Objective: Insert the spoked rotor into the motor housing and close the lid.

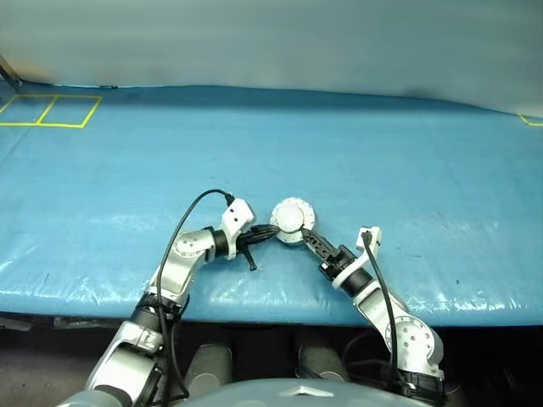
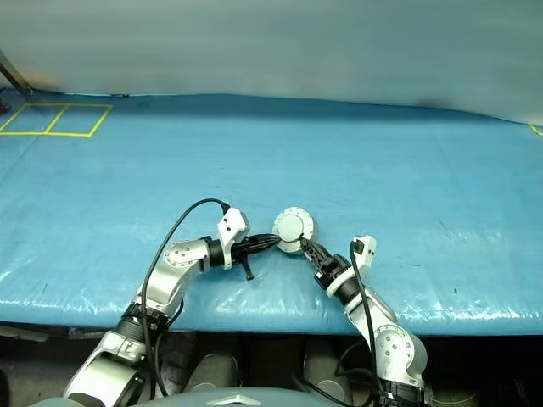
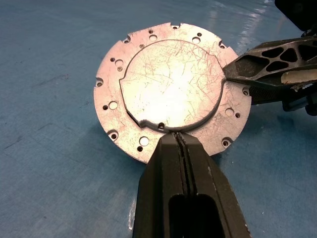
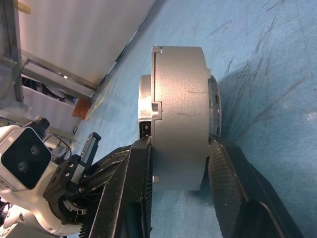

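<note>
No lettering, label, brand or number can be read anywhere. The only signs are a set of yellow lines forming boxes taped at the far left corner of the blue table and more yellow tape at its far right corner; the metal disc's scratched silver back carries no legible marking.

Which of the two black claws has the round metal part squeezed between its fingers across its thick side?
The right gripper: its fingers straddle the closed motor housing across its thickness. The left gripper is shut, only touching the disc's face.
</note>
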